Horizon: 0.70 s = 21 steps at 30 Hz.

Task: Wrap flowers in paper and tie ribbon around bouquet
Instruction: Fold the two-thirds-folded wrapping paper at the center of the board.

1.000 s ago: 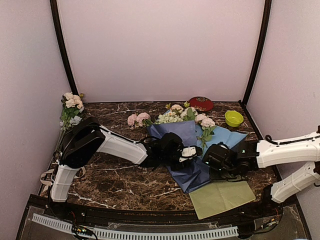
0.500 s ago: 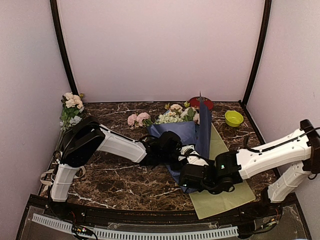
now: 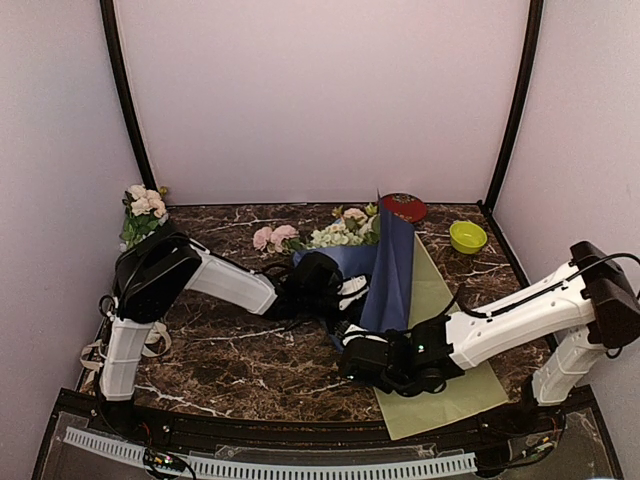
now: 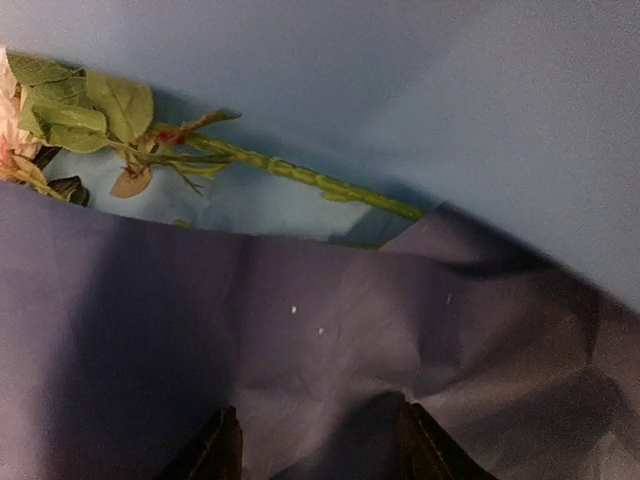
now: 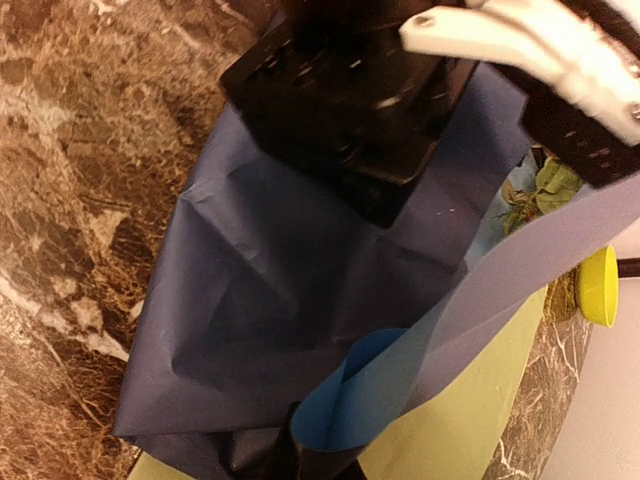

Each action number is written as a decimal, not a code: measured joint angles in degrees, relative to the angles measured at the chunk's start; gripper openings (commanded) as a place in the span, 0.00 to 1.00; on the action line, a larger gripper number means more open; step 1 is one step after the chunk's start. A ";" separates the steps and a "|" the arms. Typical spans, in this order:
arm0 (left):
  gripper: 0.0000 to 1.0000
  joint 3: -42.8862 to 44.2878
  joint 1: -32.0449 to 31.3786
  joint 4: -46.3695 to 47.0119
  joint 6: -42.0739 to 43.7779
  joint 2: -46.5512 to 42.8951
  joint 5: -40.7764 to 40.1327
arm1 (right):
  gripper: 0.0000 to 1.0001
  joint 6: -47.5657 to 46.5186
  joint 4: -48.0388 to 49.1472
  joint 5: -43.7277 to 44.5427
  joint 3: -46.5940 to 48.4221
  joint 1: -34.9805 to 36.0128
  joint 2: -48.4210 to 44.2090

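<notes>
Near the front edge of the table (image 3: 230, 372), just left of the yellow-green sheet (image 3: 452, 392), the right gripper (image 5: 318, 462) is clamped on an edge of the paper (image 3: 392, 268) and holds that flap upright. Just beyond, mid-table, the left gripper (image 4: 318, 452) sits over the navy fold with its fingers apart, gripping nothing that I can see. The flowers (image 3: 340, 236) lie inside the fold with their heads toward the far edge, one stem showing. The paper looks thin, light and floppy, so it will likely crease or slip. I judge the best hold is a pinch at its edge, pressing over the stems rather than the blooms.
</notes>
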 measured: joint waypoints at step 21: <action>0.51 -8.13 10.67 0.81 -12.87 -15.10 0.28 | 0.00 -6.56 1.18 -3.19 1.55 0.00 8.22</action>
